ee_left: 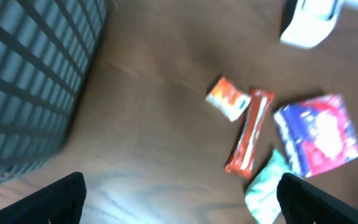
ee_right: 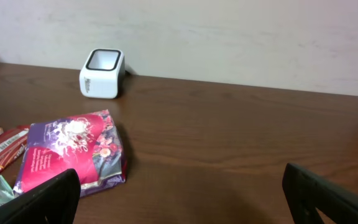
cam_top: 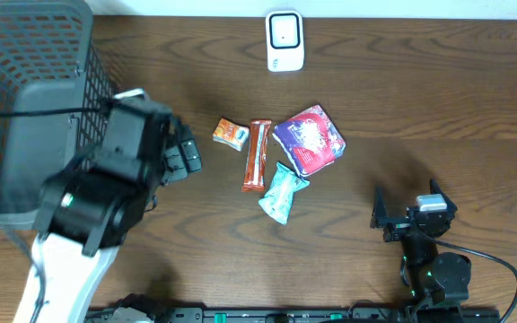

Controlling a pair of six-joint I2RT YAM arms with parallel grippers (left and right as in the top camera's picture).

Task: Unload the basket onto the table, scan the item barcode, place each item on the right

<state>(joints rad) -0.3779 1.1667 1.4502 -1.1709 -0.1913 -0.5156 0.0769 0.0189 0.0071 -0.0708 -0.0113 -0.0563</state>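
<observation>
A white barcode scanner [cam_top: 284, 40] stands at the table's far edge. Four items lie mid-table: a small orange packet [cam_top: 230, 135], a red bar [cam_top: 257, 155], a purple-pink pouch [cam_top: 309, 139] and a teal packet [cam_top: 282, 193]. My left gripper [cam_top: 185, 154] hovers just left of the orange packet, open and holding nothing. The blurred left wrist view looks past the left gripper [ee_left: 179, 205] at the red bar [ee_left: 250, 132] and the teal packet [ee_left: 267, 186]. My right gripper [cam_top: 413, 211] stays low at the front right, open. In its view the right gripper [ee_right: 182, 199] faces the pouch [ee_right: 70, 152] and the scanner [ee_right: 102, 73].
A dark mesh basket [cam_top: 25, 99] fills the back left corner, right beside my left arm. Bare brown table lies between the items and my right gripper. A pale wall runs behind the scanner.
</observation>
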